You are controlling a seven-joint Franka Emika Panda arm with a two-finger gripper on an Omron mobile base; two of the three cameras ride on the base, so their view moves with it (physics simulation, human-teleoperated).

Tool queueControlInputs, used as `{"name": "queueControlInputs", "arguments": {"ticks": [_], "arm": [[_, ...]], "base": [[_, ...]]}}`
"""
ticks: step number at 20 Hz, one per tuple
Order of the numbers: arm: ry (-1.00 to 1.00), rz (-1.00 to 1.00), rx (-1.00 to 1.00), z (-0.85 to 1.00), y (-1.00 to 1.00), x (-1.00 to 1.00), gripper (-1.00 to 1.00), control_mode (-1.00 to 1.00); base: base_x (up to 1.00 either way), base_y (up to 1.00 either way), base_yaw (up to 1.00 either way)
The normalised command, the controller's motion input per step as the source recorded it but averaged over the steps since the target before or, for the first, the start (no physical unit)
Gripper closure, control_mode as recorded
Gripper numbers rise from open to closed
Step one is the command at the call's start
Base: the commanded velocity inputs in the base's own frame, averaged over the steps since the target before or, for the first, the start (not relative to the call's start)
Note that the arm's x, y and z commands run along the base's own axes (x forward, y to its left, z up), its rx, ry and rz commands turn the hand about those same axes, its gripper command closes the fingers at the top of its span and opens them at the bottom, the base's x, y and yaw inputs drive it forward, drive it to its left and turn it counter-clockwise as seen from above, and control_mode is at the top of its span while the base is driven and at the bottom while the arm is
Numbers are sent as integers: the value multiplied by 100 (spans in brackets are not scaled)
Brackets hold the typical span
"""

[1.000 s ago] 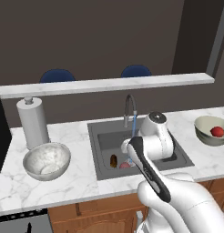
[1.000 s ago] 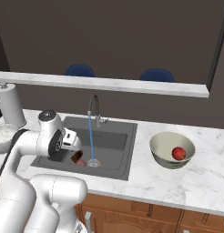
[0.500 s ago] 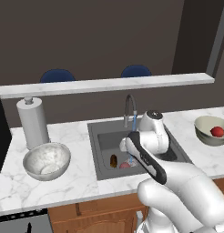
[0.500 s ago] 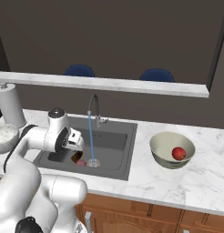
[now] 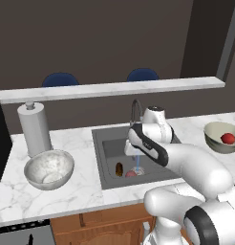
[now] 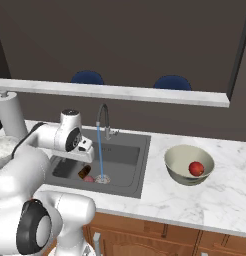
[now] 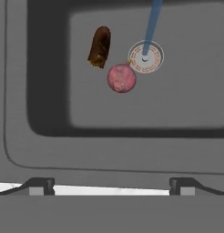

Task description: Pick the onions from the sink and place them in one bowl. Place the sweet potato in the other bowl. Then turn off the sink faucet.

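My gripper (image 7: 111, 187) hangs open above the sink (image 7: 50, 113), nothing between its fingertips (image 7: 38, 186). On the basin floor below, the pinkish onion (image 7: 121, 78) rests beside the round drain, and the brown sweet potato (image 7: 100, 46) lies just left of it. Both also sit near the basin's middle. The bright red onion (image 6: 196, 168) is inside the olive-beige bowl (image 6: 189, 159) on the right counter. On the left counter stands the silvery mottled bowl (image 5: 48, 168), with nothing in it. Water runs from the gooseneck faucet (image 6: 103, 117) onto the drain.
A paper towel roll (image 5: 34, 128) stands behind the silvery bowl. A raised marble ledge (image 5: 114, 88) runs behind the sink. My arm (image 5: 186, 162) reaches across the basin's right side. Marble counter (image 6: 160, 195) lies between sink and olive bowl.
The wrist has drifted toward the back of the sink, near the faucet, and the elbow has swung. The gripper stays open; the vegetables have not moved.
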Motion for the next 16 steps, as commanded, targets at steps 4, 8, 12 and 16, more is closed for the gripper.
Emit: {"name": "queueControlInputs", "arguments": {"ticks": [4, 8, 12, 16], "arm": [[0, 0, 0, -3, 0, 3, -100, -100], [0, 0, 0, -17, 0, 0, -100, -100], [-1, 0, 0, -24, 0, 0, -100, -100], [-4, 0, 0, -27, 0, 2, -100, -100]], "base": [[0, 0, 0], [0, 0, 0], [0, 0, 0], [0, 0, 0]]}}
